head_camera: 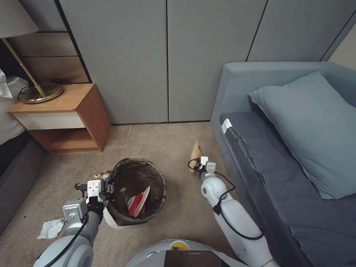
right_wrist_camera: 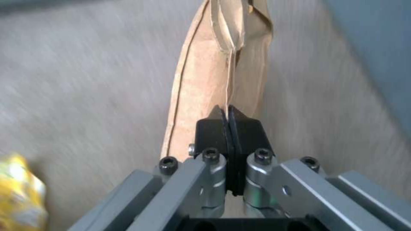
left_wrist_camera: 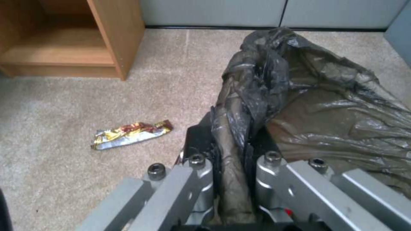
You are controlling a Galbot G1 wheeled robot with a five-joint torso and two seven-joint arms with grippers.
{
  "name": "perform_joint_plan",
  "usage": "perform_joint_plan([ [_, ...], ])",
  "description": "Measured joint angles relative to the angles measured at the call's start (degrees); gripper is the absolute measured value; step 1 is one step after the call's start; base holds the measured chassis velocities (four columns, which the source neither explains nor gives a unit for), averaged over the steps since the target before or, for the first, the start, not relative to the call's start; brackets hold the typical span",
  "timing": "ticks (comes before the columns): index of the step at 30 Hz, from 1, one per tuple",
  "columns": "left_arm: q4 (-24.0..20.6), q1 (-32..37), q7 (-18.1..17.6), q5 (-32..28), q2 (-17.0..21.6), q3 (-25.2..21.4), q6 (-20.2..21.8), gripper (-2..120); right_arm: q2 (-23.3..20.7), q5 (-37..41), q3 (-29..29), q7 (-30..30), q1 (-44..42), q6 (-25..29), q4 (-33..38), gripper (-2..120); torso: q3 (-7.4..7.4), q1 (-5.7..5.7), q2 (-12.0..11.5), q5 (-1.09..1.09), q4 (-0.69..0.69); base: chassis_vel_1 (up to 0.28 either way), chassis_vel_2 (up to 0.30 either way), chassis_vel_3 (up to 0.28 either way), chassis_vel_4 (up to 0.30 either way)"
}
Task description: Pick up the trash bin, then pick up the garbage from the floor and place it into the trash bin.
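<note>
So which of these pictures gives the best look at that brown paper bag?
The right wrist view: the paper bag is close up there, its edge pinched in the shut right claw. The head view shows it small and edge-on beside the sofa. The left wrist view looks at the bin instead.

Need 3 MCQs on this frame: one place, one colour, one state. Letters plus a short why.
1. Where does the crumpled white tissue lie?
A. on the sofa
B. on the carpet by the left arm
C. on the nightstand

2. What colour is the trash bin liner?
A. dark brown-black
B. blue
C. white

3. What is the right gripper doing?
A. hanging open
B. shut on a cup
C. shut on the brown paper bag

Answers:
1 B: head view shows it on the carpet.
2 A: the left gripper clamps the dark bag at the rim.
3 C: the right wrist view shows the pads closed on the bag.
</note>
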Motion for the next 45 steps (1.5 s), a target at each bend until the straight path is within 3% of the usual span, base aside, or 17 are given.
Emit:
perform_joint_plan([
  [7,0.0,0.0,0.0,-0.1,0.3,0.0,0.1,7,-3.1,4.0,2.3,0.0,-2.4,-3.0,13.9,0,0.0,0.0,0.0,0.0,0.01,0.0,0.0,0.0,0.0],
  [10,0.0,-0.1,0.0,-0.2,0.5,0.1,0.2,7,-6.5,9.0,3.5,0.0,-3.4,-5.1,23.8,0,0.0,0.0,0.0,0.0,0.01,0.0,0.0,0.0,0.0],
  [17,0.0,-0.4,0.0,-0.2,0.7,0.1,0.2,7,-11.0,14.3,5.3,-1.7,-4.8,-7.0,34.1,0,0.0,0.0,0.0,0.01,0.0,0.0,0.0,0.0,0.0],
  [20,0.0,-0.6,0.0,-0.3,0.9,0.1,0.3,7,-15.0,18.3,6.5,-4.8,-5.7,-8.3,40.1,0,0.0,0.0,0.0,0.01,0.0,0.0,0.0,0.0,0.0],
  [25,0.0,-0.7,0.0,-0.3,0.8,0.2,0.4,7,-17.2,19.5,6.4,-7.8,-5.7,-8.6,42.7,0,0.0,0.0,0.0,0.0,0.0,0.0,0.0,0.0,0.0],
  [33,0.0,-0.8,0.1,-0.1,0.5,0.4,0.5,7,-21.5,23.3,-1.3,-9.5,-1.5,-9.3,47.1,0,0.0,0.0,0.0,0.01,0.01,0.0,0.0,0.0,0.0],
  [45,0.0,-0.5,0.0,0.1,0.5,1.0,0.6,7,-24.3,23.4,-7.2,-13.8,0.0,-10.9,49.0,0,0.0,0.0,0.0,0.0,0.0,0.0,0.0,0.0,0.0],
])
